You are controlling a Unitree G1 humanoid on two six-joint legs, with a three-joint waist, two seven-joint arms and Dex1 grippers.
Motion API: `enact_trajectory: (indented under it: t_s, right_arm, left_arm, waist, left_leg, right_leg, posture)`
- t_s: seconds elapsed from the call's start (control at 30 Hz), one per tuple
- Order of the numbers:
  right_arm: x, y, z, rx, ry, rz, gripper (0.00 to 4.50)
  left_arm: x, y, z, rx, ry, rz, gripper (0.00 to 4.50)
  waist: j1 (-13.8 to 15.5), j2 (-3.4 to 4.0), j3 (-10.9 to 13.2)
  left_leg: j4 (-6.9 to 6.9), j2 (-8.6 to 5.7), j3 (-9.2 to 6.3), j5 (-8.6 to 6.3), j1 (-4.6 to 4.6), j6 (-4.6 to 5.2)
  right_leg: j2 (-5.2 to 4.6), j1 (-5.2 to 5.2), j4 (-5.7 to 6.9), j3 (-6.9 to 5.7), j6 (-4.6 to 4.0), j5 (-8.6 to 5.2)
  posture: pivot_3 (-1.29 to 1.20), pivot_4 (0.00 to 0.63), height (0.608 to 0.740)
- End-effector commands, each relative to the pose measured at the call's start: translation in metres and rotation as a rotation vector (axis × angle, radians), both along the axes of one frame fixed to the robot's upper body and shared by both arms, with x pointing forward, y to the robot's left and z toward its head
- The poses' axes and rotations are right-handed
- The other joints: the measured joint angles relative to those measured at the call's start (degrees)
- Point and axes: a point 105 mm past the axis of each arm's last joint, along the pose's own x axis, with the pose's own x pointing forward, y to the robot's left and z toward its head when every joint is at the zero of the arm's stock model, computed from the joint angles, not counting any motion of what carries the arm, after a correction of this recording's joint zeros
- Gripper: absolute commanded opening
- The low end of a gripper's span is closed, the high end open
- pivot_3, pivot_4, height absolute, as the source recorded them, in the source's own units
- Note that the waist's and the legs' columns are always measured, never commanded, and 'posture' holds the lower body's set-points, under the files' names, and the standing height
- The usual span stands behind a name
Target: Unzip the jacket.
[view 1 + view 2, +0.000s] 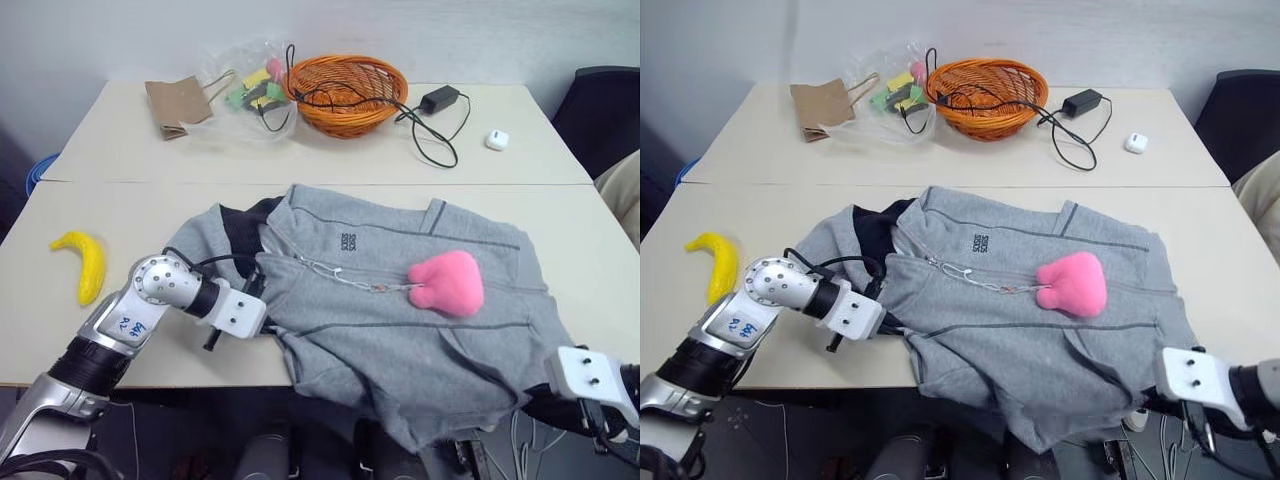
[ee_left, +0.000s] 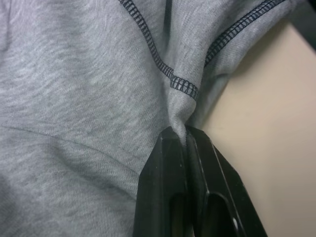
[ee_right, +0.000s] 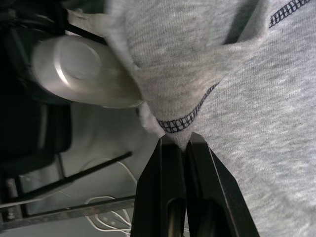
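At the far left of the left eye view a banana (image 1: 83, 262) lies on the near table (image 1: 120, 215). Just right of it, the left gripper (image 2: 185, 134) has its jaws pressed together on a pinch of the jacket (image 1: 400, 320) at a dark stitched seam, at the garment's left edge. The jacket sprawls across the middle of the frame, collar toward the upper left, its lower part drooping over the table's front edge; the zipper (image 1: 345, 278) runs across its chest. A pink toy (image 1: 448, 282) sits on the jacket right of centre. At the lower right, the right gripper (image 3: 185, 143) is clamped tight on a stitched corner of the hanging hem. Along the top, on the far table, lie a paper bag (image 1: 178, 105), a basket (image 1: 345, 92) and a charger (image 1: 440, 99).
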Motion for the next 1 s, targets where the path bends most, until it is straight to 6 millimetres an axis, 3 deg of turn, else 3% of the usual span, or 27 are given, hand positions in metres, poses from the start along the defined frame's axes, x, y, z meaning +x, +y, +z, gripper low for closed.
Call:
enact_trajectory:
  t_s: [0.03,0.23,0.27,0.33,0.43,0.6,0.73,0.8,0.9,1.0]
  right_arm:
    - [0.011,-0.006,0.007,-0.046,-0.112,-0.047,0.04]
    - [0.007,-0.002,0.011,-0.014,-0.099,-0.090,0.04]
    - [0.005,-0.001,0.012,-0.005,-0.080,-0.101,0.25]
    - [-0.001,0.001,0.019,0.013,-0.053,-0.103,0.63]
    - [-0.003,0.005,0.035,0.029,-0.064,-0.107,1.58]
    - [0.003,0.013,0.080,0.072,-0.152,-0.093,3.26]
    - [0.023,0.029,0.105,0.112,-0.291,-0.041,4.48]
    - [0.036,0.034,0.106,0.099,-0.358,-0.026,4.50]
    - [0.073,0.036,0.089,-0.014,-0.509,0.007,4.50]
    - [0.096,0.040,0.076,-0.047,-0.572,0.046,4.50]
  left_arm:
    - [-0.015,0.007,-0.009,0.035,0.111,0.002,0.00]
    - [-0.020,0.009,-0.008,0.036,0.138,0.015,0.00]
    - [-0.020,0.010,-0.007,0.028,0.143,0.022,0.00]
    - [-0.021,0.012,-0.006,0.018,0.177,0.039,0.51]
    - [-0.024,0.017,-0.001,0.013,0.201,0.053,1.30]
    - [-0.027,0.030,0.031,-0.083,0.268,0.124,2.86]
    - [-0.021,0.022,0.082,-0.281,0.330,0.146,3.98]
    - [-0.012,0.013,0.098,-0.348,0.321,0.150,4.47]
    - [0.014,-0.008,0.112,-0.383,0.256,0.140,4.47]
    - [0.027,-0.023,0.112,-0.363,0.226,0.112,4.47]
  waist:
    - [-0.12,0.02,-0.01]
    - [-0.10,0.02,-0.01]
    - [-0.09,0.02,-0.01]
    - [-0.07,0.02,-0.01]
    - [-0.15,0.02,-0.01]
    - [-0.30,0.03,0.00]
    - [0.11,0.03,0.01]
    - [0.48,0.03,0.01]
    - [0.62,-0.02,-0.01]
    - [0.38,-0.01,-0.01]
  left_leg:
    - [0.00,-0.01,0.00,0.00,0.00,0.00]
    - [-0.04,0.01,0.02,-0.02,-0.01,-0.03]
    - [-0.04,0.01,0.02,-0.02,-0.01,-0.03]
    - [-0.03,0.00,0.03,-0.02,-0.01,-0.02]
    - [-0.03,0.05,0.02,-0.02,-0.02,-0.02]
    - [-0.03,0.09,-0.01,-0.03,-0.03,-0.02]
    - [-0.03,0.07,-0.15,-0.03,-0.05,-0.03]
    - [-0.02,0.01,-0.20,-0.02,-0.11,-0.02]
    - [-0.02,-0.17,-0.33,0.01,-0.14,0.00]
    - [-0.01,-0.36,0.00,0.10,-0.22,0.13]
  right_leg:
    - [0.00,0.00,-0.03,0.02,0.00,0.00]
    - [0.04,-0.04,-0.03,0.01,-0.06,-0.03]
    - [0.04,-0.04,-0.03,0.01,-0.06,-0.03]
    - [0.05,-0.03,-0.03,0.02,-0.06,-0.03]
    - [0.09,-0.04,-0.04,0.02,-0.06,-0.03]
    - [0.08,-0.06,-0.04,0.03,-0.06,-0.03]
    - [-0.01,-0.02,-0.09,-0.04,-0.08,-0.04]
    - [-0.06,-0.04,-0.10,-0.10,-0.08,-0.04]
    - [-0.14,0.03,-0.12,-0.20,-0.06,-0.03]
    - [0.08,-0.17,0.25,-0.12,0.01,0.00]
  posture:
    - [0.00,0.150,0.740]
    - [0.00,0.150,0.740]
    - [0.00,0.150,0.740]
    - [0.00,0.150,0.740]
    - [0.00,0.150,0.740]
    - [0.00,0.150,0.740]
    - [0.00,0.150,0.740]
    - [0.00,0.150,0.740]
    - [0.00,0.150,0.740]
    - [0.00,0.150,0.740]
